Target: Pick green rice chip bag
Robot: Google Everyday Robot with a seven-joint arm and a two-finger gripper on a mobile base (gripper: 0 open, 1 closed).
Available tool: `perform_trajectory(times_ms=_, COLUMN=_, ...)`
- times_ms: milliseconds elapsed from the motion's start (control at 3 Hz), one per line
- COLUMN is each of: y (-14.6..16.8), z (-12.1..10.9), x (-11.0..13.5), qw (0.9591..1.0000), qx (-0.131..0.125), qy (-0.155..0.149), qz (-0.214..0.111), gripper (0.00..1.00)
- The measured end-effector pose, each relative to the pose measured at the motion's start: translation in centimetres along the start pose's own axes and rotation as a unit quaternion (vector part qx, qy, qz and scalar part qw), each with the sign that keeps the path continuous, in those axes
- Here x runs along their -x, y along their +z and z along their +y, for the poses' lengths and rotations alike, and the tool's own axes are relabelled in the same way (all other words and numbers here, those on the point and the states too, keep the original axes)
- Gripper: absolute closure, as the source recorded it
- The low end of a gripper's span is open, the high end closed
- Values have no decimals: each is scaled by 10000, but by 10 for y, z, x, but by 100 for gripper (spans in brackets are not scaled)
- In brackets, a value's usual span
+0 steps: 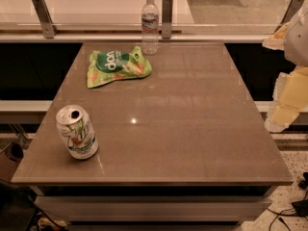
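The claw (287, 99) hangs at the far right side, just past the right edge of the table (192, 129) and up off it. It looks white and pale yellow. It holds nothing that I can see. It is wide open.

The green rice chip bag (118, 66) lies flat on the table, well apart from the claw, far off to its left. It is near the back of the table. A clear water bottle (150, 25) stands upright just beside the bag, at the back edge, also left of the claw. A white and green soda can (77, 132) stands farther left and nearer the front. It stands upright and its top has a hole.

The table top is brown, smooth and shiny, with a small bright spot of light on it. Behind it runs a low rail with metal posts (167, 16). The floor (294, 170) below the claw is speckled, with dark cables (288, 211) lying on it.
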State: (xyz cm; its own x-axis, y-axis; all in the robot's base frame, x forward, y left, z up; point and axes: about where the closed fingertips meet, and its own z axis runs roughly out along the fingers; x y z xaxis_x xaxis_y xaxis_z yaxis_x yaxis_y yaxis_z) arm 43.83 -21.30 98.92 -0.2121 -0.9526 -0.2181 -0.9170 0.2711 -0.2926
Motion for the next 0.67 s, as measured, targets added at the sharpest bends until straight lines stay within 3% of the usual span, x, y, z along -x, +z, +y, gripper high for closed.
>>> perform_trajectory(times_ms=333, y=0, z=0, x=0, qw=10000, qx=-1, qy=0, qz=0, gripper=0)
perform_trajectory(times_ms=667, y=1, z=-12, x=15, qw=9997, qx=-156, qy=-10, qz=-167, gripper=0)
